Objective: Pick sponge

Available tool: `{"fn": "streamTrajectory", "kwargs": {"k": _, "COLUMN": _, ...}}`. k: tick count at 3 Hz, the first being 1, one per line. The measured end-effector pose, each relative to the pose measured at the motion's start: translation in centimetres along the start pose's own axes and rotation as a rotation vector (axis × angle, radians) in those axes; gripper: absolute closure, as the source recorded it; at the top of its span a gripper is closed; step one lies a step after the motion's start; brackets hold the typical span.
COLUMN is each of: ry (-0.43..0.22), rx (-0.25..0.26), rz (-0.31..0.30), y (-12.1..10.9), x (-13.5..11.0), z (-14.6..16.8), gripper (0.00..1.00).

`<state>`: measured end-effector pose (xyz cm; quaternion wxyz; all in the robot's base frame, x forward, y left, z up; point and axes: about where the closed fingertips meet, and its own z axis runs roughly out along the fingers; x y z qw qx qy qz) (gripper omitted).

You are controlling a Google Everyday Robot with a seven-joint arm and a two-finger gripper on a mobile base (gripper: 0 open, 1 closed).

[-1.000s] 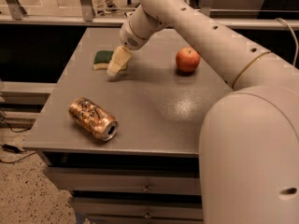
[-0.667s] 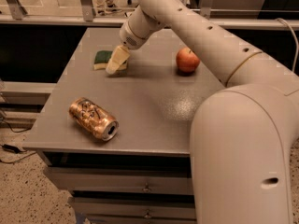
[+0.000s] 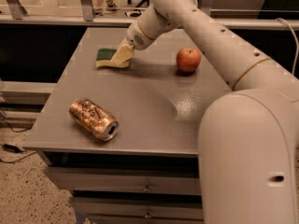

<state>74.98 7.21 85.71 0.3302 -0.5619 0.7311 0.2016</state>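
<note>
Camera view: I am seeing the gripper [image 3: 122, 55] covering the right end of the sponge [image 3: 106, 56], far-left on the desk [image 3: 140, 120]; how far open, I cannot tell. I am judging that an end-only hold is risking the sponge slipping free.

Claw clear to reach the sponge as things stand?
Likely yes: the claw sits at the right end of the sponge, nothing between them; the apple and the can lie well apart.
</note>
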Motion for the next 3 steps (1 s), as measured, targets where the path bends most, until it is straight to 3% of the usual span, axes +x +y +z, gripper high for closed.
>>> {"fn": "streamTrajectory", "kwargs": {"k": 1, "ry": -0.063, "rx": -0.032, "rz": 0.010, "y": 0.8, "x": -0.4, "z": -1.8, "gripper": 0.97}}
{"fn": "streamTrajectory", "kwargs": {"k": 2, "ry": -0.152, "rx": -0.010, "rz": -0.031, "y": 2.1, "x": -2.9, "z": -5.3, "gripper": 1.00}}
{"fn": "streamTrajectory", "kwargs": {"k": 3, "ry": -0.163, "rx": -0.008, "rz": -0.040, "y": 2.4, "x": -3.5, "z": -5.6, "gripper": 1.00}}
